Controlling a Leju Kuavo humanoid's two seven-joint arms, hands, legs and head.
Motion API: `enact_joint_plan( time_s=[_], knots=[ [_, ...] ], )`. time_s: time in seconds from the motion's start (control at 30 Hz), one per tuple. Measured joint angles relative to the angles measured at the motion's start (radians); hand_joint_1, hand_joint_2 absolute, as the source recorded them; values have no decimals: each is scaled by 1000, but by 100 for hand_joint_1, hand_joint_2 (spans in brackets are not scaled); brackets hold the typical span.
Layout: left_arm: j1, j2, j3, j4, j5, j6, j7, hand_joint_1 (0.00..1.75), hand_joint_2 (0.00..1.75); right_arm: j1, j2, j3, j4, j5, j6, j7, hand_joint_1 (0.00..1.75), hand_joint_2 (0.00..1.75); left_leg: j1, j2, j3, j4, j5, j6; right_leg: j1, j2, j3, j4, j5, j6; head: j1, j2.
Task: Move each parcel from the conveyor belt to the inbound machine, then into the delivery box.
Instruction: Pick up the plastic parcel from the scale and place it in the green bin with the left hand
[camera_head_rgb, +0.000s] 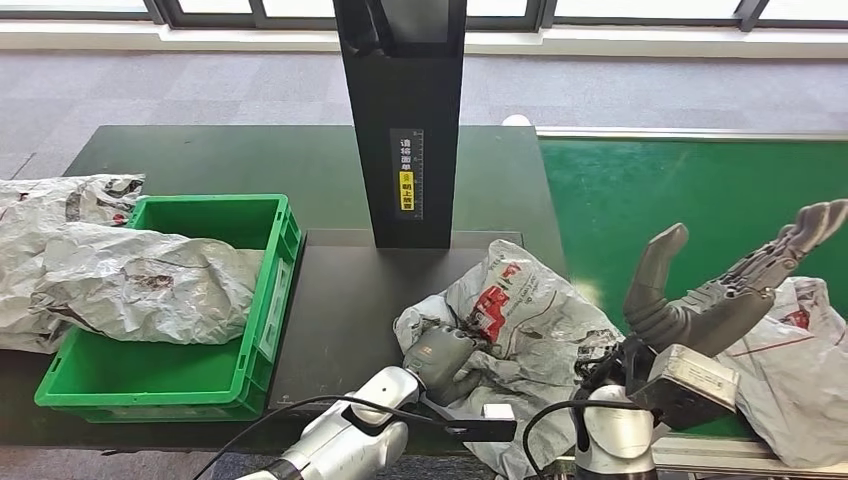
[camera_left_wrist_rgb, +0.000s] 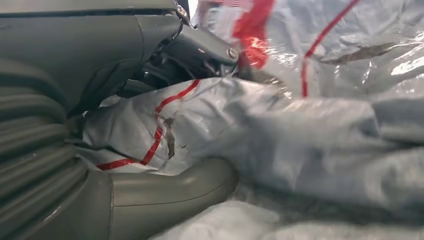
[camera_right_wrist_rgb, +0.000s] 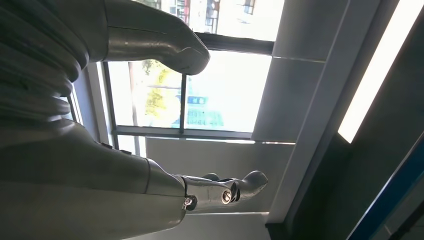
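Currently I log the green delivery box (camera_head_rgb: 262, 300) at the left of the dark table (camera_head_rgb: 200, 155). It holds one crumpled grey parcel (camera_head_rgb: 150, 280), which lies across its far half and spills over the left rim; the near part of the box floor is bare green. More grey bagged parcels (camera_head_rgb: 60, 200) lie on the table beside the box, touching its left side.

The inbound machine (camera_head_rgb: 405, 120) stands as a black upright column on a flat black base plate (camera_head_rgb: 340, 310), just right of the box. A grey parcel with red print (camera_head_rgb: 520, 300) sits at the near right corner of that plate, overlapping the edge toward the green conveyor belt (camera_head_rgb: 680, 190).

My left hand (camera_head_rgb: 440, 362) is at the left edge of this parcel. In the head view the fingers are buried in the film. The left wrist view shows more: the thumb (camera_left_wrist_rgb: 170, 187) lies under a fold of the bag and the darker fingers (camera_left_wrist_rgb: 200, 50) press from the other side, so the film is pinched between them.

My right hand (camera_head_rgb: 725, 290) is raised above the belt, palm up, fingers spread wide, holding nothing. Another grey parcel (camera_head_rgb: 800, 370) lies on the belt just beside it. The right wrist view looks up at windows (camera_right_wrist_rgb: 220, 95) and wall, past the thumb (camera_right_wrist_rgb: 160, 45) and fingers (camera_right_wrist_rgb: 245, 182), held well apart.
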Motion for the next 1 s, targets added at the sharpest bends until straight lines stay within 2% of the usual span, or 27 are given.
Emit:
enact_joint_plan(
  time_s=[0.2,0.53,0.6,0.67,0.77,0.83,1.0],
  knots=[
    [2,1,0,1,-31,118,67,175,175,0,0,0,7,2,0,0,0,175,0,0,0,0,0,0,0,0,-1,0,0,0,0,0],
    [3,2,0,3,-37,153,86,175,175,0,0,0,9,2,0,0,0,175,0,0,-1,0,0,0,0,1,-2,0,0,0,0,0],
    [6,7,5,0,-47,225,115,175,175,0,0,0,9,3,0,0,0,175,0,0,-2,0,0,0,0,1,-3,0,0,0,0,0],
    [14,18,23,-21,-68,338,152,175,175,1,0,0,9,6,0,0,0,175,0,1,-2,0,0,0,0,1,-4,1,1,-1,0,0],
    [51,45,98,-155,-138,444,178,175,175,2,0,0,9,14,0,0,0,175,0,1,-3,0,1,-1,0,2,-5,1,1,-1,0,0],
    [85,58,177,-277,-181,460,159,175,175,2,0,0,9,23,0,0,0,175,0,2,-3,0,1,-1,0,2,-6,1,0,-1,0,0],
    [160,65,394,-533,-197,462,48,175,175,1,0,-1,9,33,0,-1,0,175,1,2,-5,0,1,-2,0,3,-7,2,0,-1,0,0]
  ],
)
